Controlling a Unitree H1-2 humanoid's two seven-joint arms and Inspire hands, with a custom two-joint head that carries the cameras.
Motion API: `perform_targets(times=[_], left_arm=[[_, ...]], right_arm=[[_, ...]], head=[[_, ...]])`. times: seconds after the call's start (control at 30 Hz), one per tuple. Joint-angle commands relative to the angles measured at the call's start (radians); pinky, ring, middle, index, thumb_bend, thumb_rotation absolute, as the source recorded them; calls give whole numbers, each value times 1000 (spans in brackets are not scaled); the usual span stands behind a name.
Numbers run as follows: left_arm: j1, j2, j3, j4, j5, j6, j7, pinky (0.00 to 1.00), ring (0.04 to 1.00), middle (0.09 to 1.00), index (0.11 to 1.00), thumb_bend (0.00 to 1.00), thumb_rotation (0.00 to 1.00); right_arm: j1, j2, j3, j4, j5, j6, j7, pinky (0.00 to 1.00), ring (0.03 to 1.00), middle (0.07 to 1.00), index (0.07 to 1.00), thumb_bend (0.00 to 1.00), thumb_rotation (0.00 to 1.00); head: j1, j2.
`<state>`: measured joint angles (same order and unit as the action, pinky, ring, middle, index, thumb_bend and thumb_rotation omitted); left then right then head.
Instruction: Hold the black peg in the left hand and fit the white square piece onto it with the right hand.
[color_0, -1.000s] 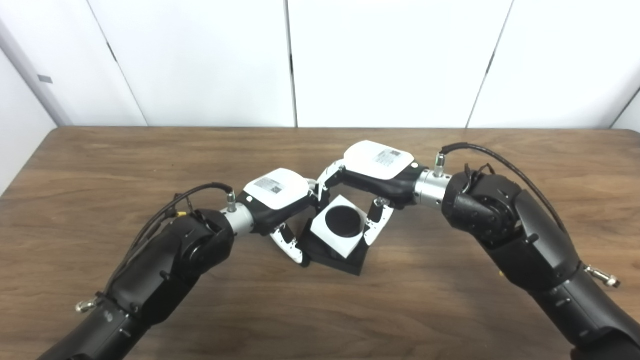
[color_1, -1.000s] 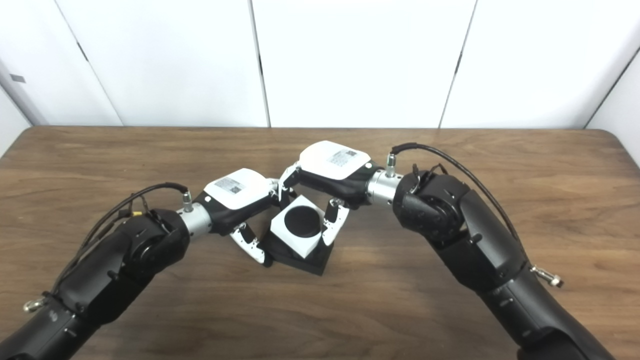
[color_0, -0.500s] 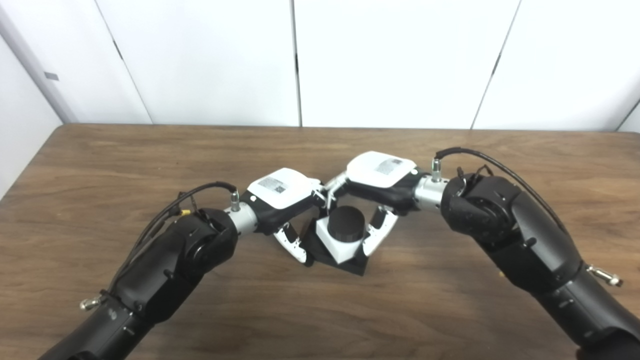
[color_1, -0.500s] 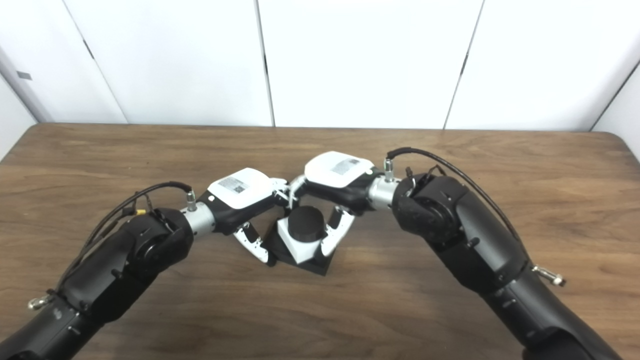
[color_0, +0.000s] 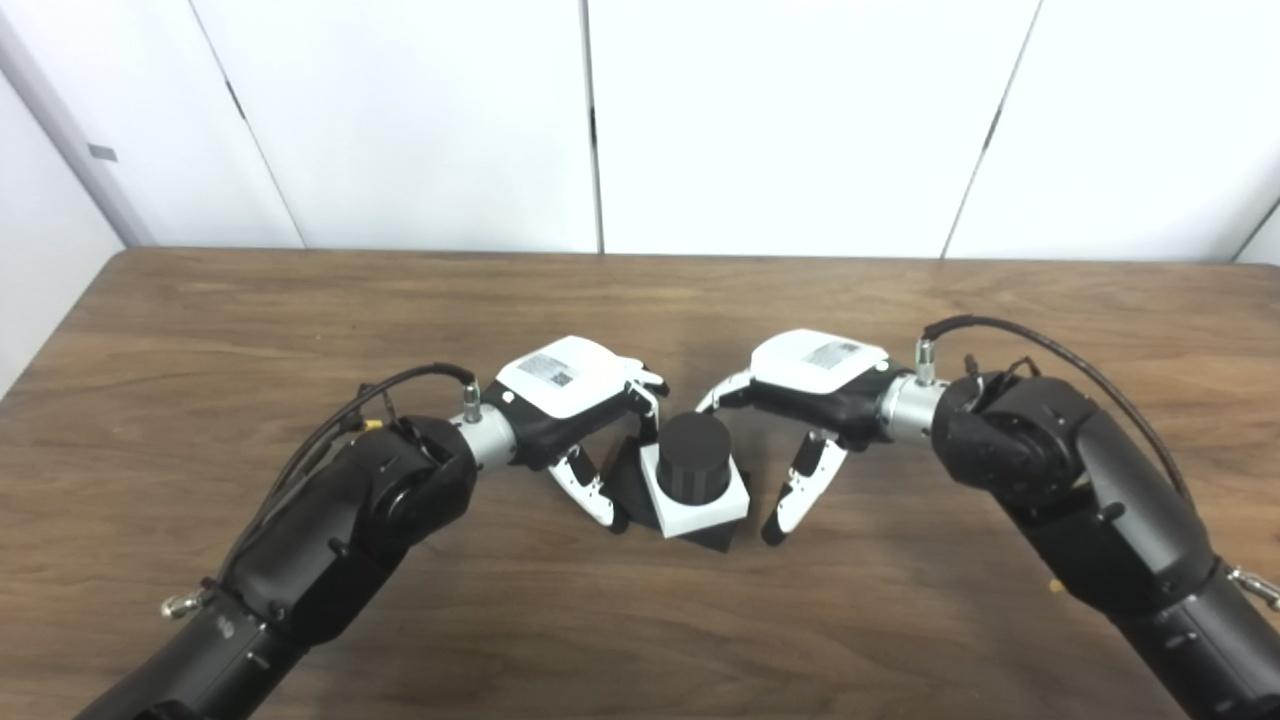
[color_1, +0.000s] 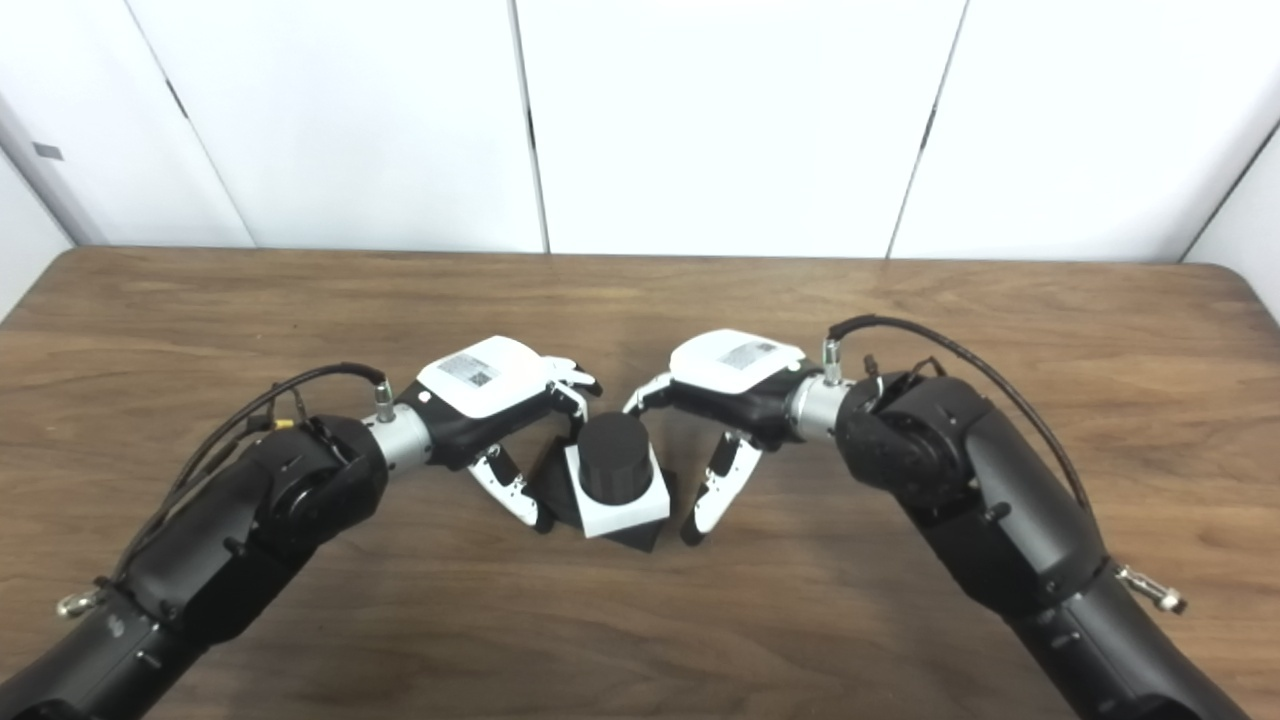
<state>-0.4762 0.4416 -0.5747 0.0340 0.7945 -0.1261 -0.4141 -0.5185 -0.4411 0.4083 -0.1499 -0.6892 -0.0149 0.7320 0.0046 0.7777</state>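
Between the hands, on the table (color_0: 900, 620): peg (color_0: 693, 458) upright, ringed by the white piece (color_0: 700, 505). Left hand (color_0: 575, 400) clasping the peg's base, thumb at its near left corner. Right hand (color_1: 728, 395) empty, fingers spread, just clear of the piece; gap plainer in the right eye view.

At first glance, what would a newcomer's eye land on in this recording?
The black peg at the table's centre, poking up through the white square piece seated on it. Next, the two white-backed hands flanking it: the left hand up against the peg's base, the right hand open, clear of the piece.
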Motion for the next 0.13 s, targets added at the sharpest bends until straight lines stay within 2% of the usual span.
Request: perform_targets(times=[0.0, 0.1], left_arm=[[34, 5, -48, 32, 36, -13, -64, 819, 917, 889, 488, 524, 71], [33, 8, -48, 35, 38, -19, -59, 811, 909, 884, 488, 524, 71]], right_arm=[[-29, -20, -46, -45, 18, 12, -34, 730, 816, 824, 772, 924, 346], [-17, -21, -83, -61, 20, 16, -59, 666, 770, 790, 730, 834, 214]], head=[[0, 1], [0, 1]])
